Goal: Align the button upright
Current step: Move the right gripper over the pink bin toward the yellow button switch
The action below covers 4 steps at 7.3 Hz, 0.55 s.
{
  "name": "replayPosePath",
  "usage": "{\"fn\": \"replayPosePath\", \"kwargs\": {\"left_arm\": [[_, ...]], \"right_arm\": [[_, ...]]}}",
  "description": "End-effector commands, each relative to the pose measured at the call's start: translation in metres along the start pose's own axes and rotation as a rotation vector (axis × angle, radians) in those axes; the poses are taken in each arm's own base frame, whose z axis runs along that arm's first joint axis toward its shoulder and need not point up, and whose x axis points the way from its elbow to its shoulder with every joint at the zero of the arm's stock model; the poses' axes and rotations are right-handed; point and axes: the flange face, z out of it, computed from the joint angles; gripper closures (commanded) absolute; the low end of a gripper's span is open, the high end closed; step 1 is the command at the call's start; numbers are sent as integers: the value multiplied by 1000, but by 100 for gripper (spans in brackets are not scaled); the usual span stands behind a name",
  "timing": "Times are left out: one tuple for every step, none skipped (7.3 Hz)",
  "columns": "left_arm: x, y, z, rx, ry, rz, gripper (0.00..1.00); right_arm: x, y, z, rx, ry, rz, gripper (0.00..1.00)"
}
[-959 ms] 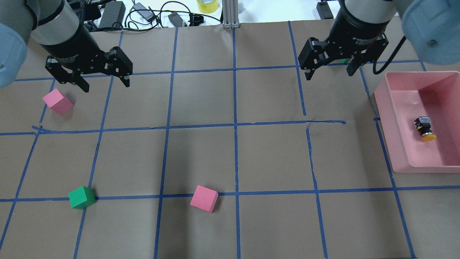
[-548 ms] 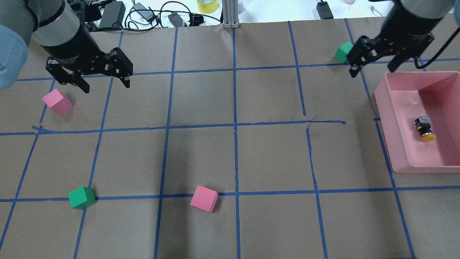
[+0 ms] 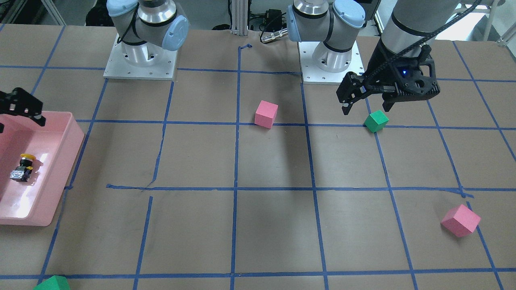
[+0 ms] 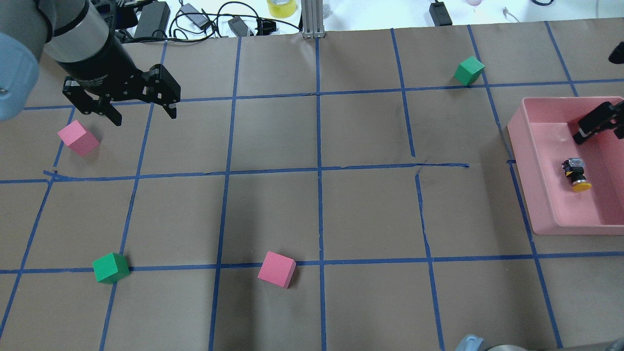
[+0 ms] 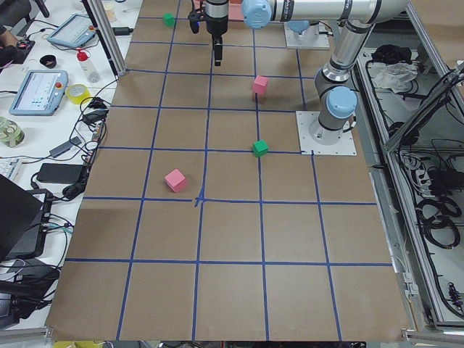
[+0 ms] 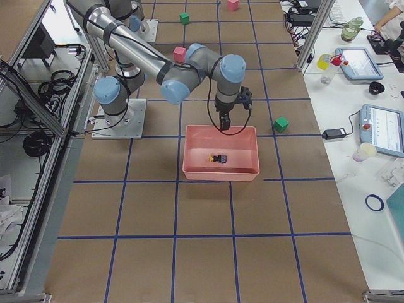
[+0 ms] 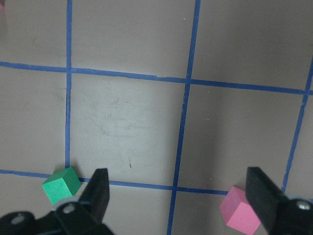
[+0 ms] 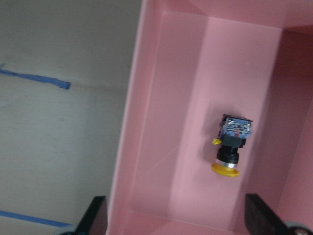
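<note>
The button (image 4: 575, 174) lies on its side in the pink tray (image 4: 536, 195). Its yellow cap points toward the robot's side and its silvery base away. It also shows in the front view (image 3: 23, 167) and the right wrist view (image 8: 232, 147). My right gripper (image 8: 178, 210) is open and empty, above the tray's far end and apart from the button. Only one finger (image 4: 592, 124) shows overhead. My left gripper (image 4: 145, 117) is open and empty, raised over the table's left side, next to a pink cube (image 4: 78, 138).
A second pink cube (image 4: 277, 269) and a green cube (image 4: 111, 267) sit near the front. Another green cube (image 4: 469, 70) sits at the back, left of the tray. Cables and a yellow tape roll (image 4: 281, 7) lie past the table's far edge.
My right gripper has moved right and nearer, from the back green cube to above the tray's far end. The green cube came into view. The left arm and the button have not moved.
</note>
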Motion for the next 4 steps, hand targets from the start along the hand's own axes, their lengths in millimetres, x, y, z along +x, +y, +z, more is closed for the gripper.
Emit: {"fn": "replayPosePath", "kwargs": {"left_arm": [[0, 0, 1, -3, 0, 0, 0], [0, 0, 1, -3, -2, 0, 0], [0, 0, 1, -3, -2, 0, 0], [0, 0, 1, -5, -2, 0, 0]], "right_arm": [[15, 16, 55, -20, 63, -7, 0], [14, 18, 63, -11, 87, -7, 0], [17, 18, 79, -16, 105, -3, 0], [16, 20, 84, -24, 100, 0, 0]]}}
